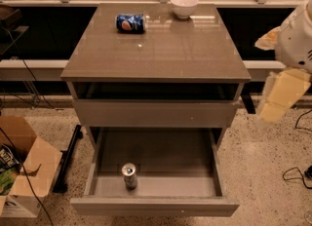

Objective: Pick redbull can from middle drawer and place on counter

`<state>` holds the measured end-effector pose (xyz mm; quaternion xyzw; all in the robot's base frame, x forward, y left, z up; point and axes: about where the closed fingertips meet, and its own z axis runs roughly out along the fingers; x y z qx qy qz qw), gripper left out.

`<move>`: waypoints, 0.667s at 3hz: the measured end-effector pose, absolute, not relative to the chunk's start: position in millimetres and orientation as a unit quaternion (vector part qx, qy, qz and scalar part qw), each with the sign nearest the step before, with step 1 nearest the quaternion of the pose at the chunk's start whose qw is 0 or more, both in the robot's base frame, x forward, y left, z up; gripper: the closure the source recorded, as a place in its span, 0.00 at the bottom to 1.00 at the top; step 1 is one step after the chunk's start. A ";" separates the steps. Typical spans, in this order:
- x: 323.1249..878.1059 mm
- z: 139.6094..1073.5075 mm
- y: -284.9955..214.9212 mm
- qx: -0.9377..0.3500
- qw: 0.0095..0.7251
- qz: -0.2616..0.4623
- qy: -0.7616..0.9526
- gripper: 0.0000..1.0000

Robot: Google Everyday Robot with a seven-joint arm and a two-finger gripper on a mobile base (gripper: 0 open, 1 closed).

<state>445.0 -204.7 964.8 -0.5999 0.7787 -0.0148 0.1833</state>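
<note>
The redbull can (129,175) stands upright in the pulled-out middle drawer (161,159), left of centre and near its front panel, with bare grey floor stretching to its right. Above, the counter (161,54) has a Pepsi can (130,23) lying on its side and a white bowl (184,6) near the back edge, the front half bare. The gripper (284,95) hangs beyond the counter's right edge, well apart from the can; it is parted

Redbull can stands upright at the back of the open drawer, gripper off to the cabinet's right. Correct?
Not quite: the camera view shows the redbull can upright at the front of the middle drawer. The gripper is off to the cabinet's right.
</note>
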 end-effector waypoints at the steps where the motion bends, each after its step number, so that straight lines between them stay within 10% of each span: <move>1: 455.4 937.6 -182.6 -0.594 0.224 0.036 0.772 0.00; 2: 461.6 906.2 -159.3 -0.585 0.260 0.094 0.762 0.00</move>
